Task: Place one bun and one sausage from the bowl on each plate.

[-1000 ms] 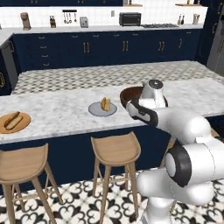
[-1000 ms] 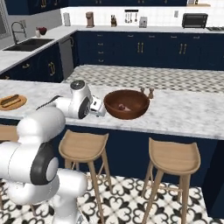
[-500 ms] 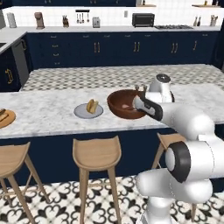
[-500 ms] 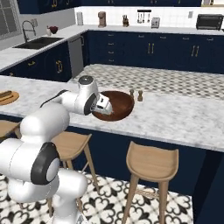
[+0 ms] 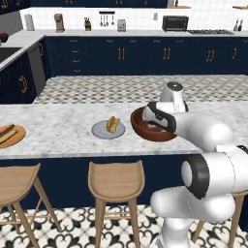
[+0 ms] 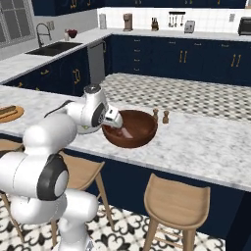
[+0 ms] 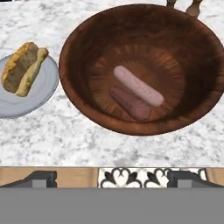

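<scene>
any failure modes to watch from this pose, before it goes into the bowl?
1. The two sausages lie touching in the bowl; the open tool could likely pinch both or roll one away.
2. The bowl's tall wall sits between tool and sausages; a shallow approach may clip the rim.
3. The grey plate with its bun sits close beside the bowl; a shoved bowl could hit it.

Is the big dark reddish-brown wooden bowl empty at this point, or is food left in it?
Not empty. The dark reddish-brown wooden bowl holds two sausages lying side by side on its bottom, one pinkish, one darker; no buns inside.

Kitchen: navy cabinets [image 5: 145, 58], marble island [image 5: 63, 131]
</scene>
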